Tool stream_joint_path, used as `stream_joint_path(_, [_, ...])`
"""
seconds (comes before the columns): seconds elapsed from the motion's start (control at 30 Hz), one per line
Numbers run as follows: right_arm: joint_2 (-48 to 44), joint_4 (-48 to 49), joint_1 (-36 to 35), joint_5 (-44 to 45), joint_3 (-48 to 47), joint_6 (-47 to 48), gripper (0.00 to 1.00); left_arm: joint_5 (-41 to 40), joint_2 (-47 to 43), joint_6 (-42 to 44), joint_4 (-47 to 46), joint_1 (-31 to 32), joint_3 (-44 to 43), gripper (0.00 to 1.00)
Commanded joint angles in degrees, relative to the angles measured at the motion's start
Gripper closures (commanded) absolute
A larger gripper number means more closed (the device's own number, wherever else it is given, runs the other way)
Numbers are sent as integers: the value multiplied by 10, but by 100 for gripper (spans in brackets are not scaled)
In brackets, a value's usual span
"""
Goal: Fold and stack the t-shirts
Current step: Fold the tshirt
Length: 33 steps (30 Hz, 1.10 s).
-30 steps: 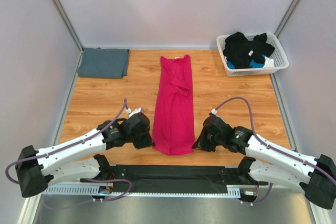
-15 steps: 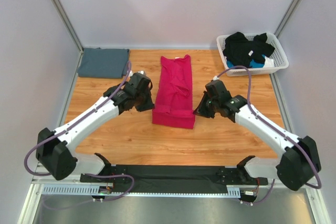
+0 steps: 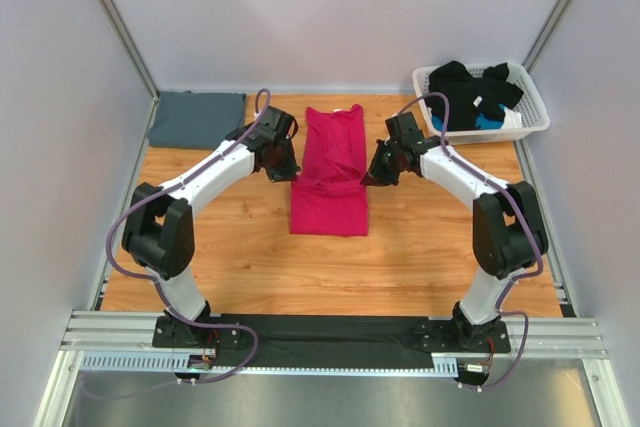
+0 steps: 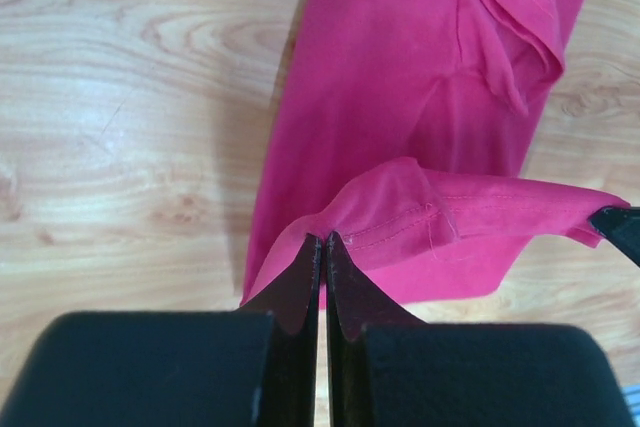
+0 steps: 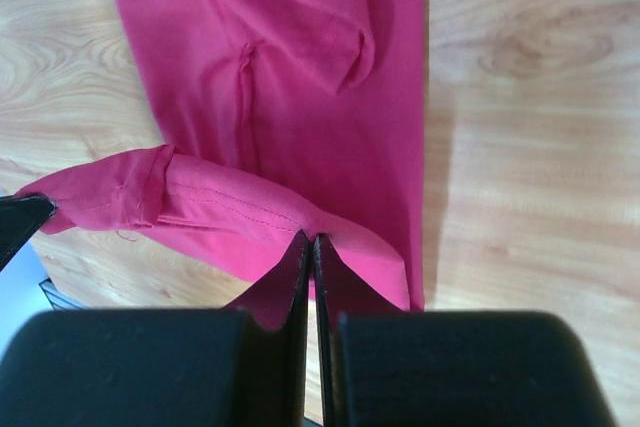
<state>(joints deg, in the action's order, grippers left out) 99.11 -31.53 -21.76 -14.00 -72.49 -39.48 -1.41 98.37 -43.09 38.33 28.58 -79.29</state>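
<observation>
1. Top external view: the hem of the plain magenta-pink cloth t-shirt (image 3: pixel 330 209) has been carried from the near table edge toward the collar within the last second. The lengthwise fold is judged about half made. The left gripper (image 3: pixel 284 169) and right gripper (image 3: pixel 376 173) are pressed shut on the hem corners, with the shirt between them. The slate blue-grey folded t-shirt (image 3: pixel 196 119) lies ahead and outboard of the left gripper, well apart. The white plastic lattice basket (image 3: pixel 482 133) lies ahead and outboard of the right gripper.
2. Left wrist view: the stitched hem (image 4: pixel 430 217) is pinched at the fingertips and held raised. Flat shirt extends ahead, and bare wooden table (image 4: pixel 130 97) lies open to the left.
3. Right wrist view: the hem corner is pinched likewise. Open wood is available to the right, and uncovered shirt remains ahead for further travel.
</observation>
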Motion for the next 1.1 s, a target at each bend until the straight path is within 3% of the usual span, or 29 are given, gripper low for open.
stream_joint_path(0.0, [46, 7, 12, -25, -46, 34, 100, 11, 27, 11, -26, -12, -29, 100])
stream_joint_path(0.3, [122, -17, 34, -30, -109, 50, 100, 29, 85, 18, -53, -28, -55, 100])
stream_joint_path(0.63, [82, -22, 48, -16, -91, 55, 100, 36, 98, 17, -55, -30, -76, 100])
stream_joint_path(1.07, [153, -25, 50, -22, -158, 66, 99, 15, 138, 9, -48, -35, -86, 100])
